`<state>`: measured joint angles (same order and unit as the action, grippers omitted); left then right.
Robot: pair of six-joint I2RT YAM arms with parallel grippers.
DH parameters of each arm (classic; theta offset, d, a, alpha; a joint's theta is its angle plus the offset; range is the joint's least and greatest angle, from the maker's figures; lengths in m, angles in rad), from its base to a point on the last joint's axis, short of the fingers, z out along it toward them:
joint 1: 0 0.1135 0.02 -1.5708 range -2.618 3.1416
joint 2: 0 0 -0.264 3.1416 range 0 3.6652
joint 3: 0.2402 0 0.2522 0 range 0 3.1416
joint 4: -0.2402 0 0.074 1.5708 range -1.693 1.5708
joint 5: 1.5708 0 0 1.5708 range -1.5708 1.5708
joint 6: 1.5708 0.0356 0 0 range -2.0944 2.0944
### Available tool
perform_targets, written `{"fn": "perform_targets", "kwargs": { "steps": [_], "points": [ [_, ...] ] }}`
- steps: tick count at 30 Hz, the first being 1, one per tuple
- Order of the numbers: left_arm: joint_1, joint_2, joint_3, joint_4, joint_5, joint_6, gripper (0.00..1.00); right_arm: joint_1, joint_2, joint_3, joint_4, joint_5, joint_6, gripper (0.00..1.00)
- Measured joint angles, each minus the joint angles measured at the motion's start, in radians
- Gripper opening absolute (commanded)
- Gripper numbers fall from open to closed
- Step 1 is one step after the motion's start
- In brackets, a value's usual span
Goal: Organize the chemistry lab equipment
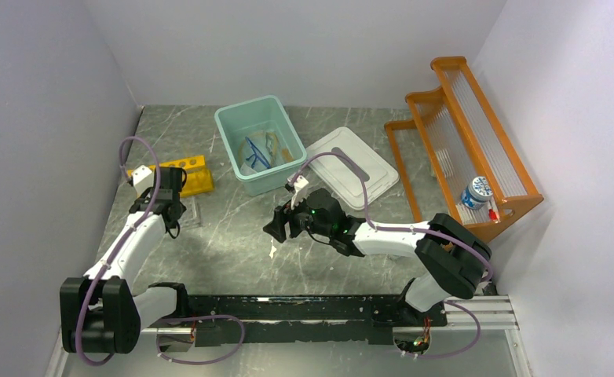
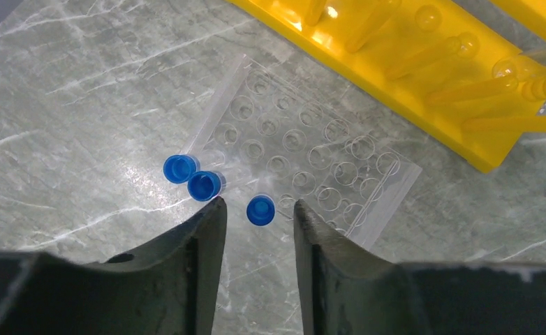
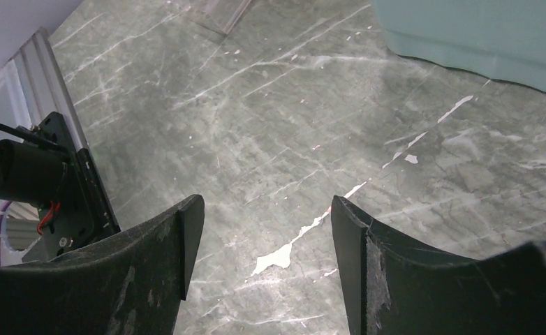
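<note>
Marble tabletop (image 2: 82, 105) bears three blue caps (image 2: 179, 168) (image 2: 204, 185) (image 2: 260, 210); left end effector (image 2: 258, 204) narrowly parted, right end effector (image 3: 267, 209) wide.

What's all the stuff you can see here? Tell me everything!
Table: one, grey marble, under everything.
Bin: one, pale green, back middle.
Bits: a few, blue and tan, inside the bin, too small to name.
Lid: one, white, right of the bin.
Shelf: one, orange, by the right wall.
Jar: one, blue and white, on the shelf.
Tube rack: one, yellow, back left.
Well plate: one, clear, in front of the rack.
Caps: three, blue, at the plate's near edge.
Left pincer: one, black, open, empty, above the caps.
Right pincer: one, black, open, over bare table.
</note>
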<state>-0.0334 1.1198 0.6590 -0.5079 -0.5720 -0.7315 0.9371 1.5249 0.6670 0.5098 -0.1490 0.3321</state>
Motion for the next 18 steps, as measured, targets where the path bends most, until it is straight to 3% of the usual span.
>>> {"fn": "perform_targets", "kwargs": {
  "steps": [4, 12, 16, 18],
  "points": [
    [0.000, -0.006, 0.023, -0.032, 0.013, 0.005, 0.58, 0.000, 0.000, 0.000, 0.000, 0.000, 0.000, 0.70],
    [0.000, -0.063, 0.158, -0.086, 0.107, 0.042, 0.65, 0.000, -0.001, 0.000, -0.006, -0.001, 0.001, 0.70],
    [0.000, -0.099, 0.209, -0.116, 0.177, 0.093, 0.81, -0.001, -0.015, 0.002, -0.040, 0.008, 0.002, 0.70],
    [0.000, -0.141, 0.227, -0.128, 0.226, 0.133, 0.84, -0.001, -0.034, 0.007, -0.077, 0.026, 0.005, 0.72]
  ]
}}
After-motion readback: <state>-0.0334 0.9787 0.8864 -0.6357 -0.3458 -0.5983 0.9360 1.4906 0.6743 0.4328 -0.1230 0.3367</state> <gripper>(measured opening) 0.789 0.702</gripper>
